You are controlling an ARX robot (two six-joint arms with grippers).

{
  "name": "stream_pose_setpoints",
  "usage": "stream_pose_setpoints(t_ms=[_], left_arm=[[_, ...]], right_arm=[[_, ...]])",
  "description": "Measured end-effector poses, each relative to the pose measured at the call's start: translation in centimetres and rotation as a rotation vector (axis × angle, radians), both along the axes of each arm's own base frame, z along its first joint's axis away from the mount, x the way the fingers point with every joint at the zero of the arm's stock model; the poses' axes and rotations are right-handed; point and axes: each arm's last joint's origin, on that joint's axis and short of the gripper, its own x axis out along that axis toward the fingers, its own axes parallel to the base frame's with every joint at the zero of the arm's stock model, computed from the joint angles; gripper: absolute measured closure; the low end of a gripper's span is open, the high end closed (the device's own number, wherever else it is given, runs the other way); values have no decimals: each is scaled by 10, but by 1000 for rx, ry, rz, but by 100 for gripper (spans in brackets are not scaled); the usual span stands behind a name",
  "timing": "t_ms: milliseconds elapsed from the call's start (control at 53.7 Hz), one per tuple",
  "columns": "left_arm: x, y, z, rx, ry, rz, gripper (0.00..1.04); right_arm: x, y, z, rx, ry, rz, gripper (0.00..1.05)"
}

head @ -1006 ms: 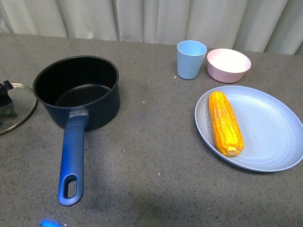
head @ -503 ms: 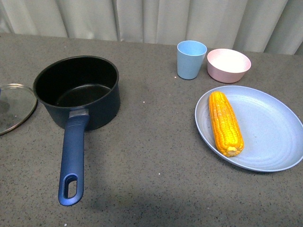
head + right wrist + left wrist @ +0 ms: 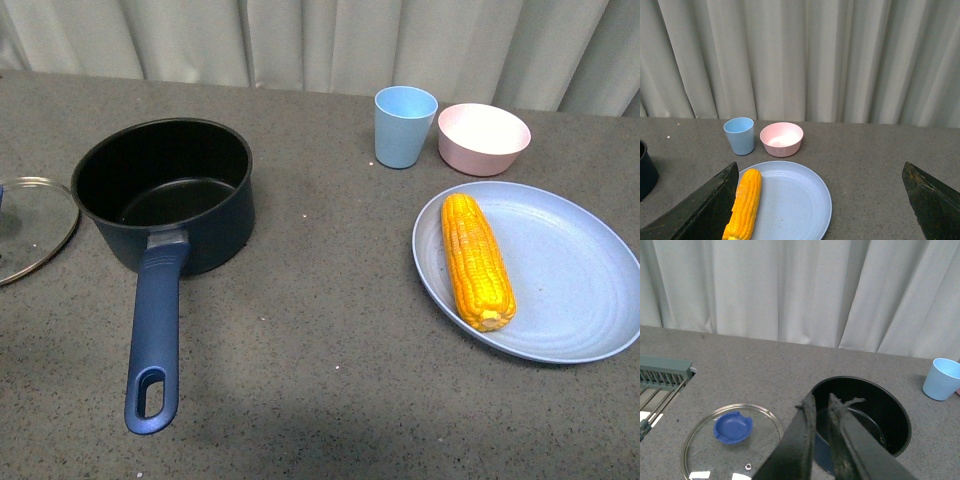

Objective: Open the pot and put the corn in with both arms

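Observation:
The dark navy pot stands open on the grey table, its long blue handle pointing toward me. Its glass lid with a blue knob lies flat on the table left of the pot. The yellow corn lies on a light blue plate at the right. Neither arm shows in the front view. My left gripper is shut and empty, raised above the table on the near side of lid and pot. My right gripper is open wide and empty, raised on the near side of the plate and corn.
A light blue cup and a pink bowl stand behind the plate. A grey-green rack shows at the table's left side in the left wrist view. White curtains hang behind the table.
A few seconds ago the left gripper showed over the lid at the front view's left edge; it has since left that view. The lid lies still on the table.

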Motion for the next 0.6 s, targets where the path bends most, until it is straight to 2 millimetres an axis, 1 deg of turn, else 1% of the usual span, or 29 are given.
stream_pose_setpoints(t_ms=[37,168,224,335,596], left_arm=[[-3,-1,0,-1,0,2,101],[-13,-5,0,3,2,3,101],[-17,-10,0,4,1,20,101],[-24,-16,1,5,-2,-6,101],[-36,-16,6,5,-16,-2,101]], right_arm=[[0,0,0,0,0,0,9],[0,0,0,0,0,0,9],[0,0,0,0,0,0,9],[0,0,0,0,0,0,9],[0,0,0,0,0,0,9]])
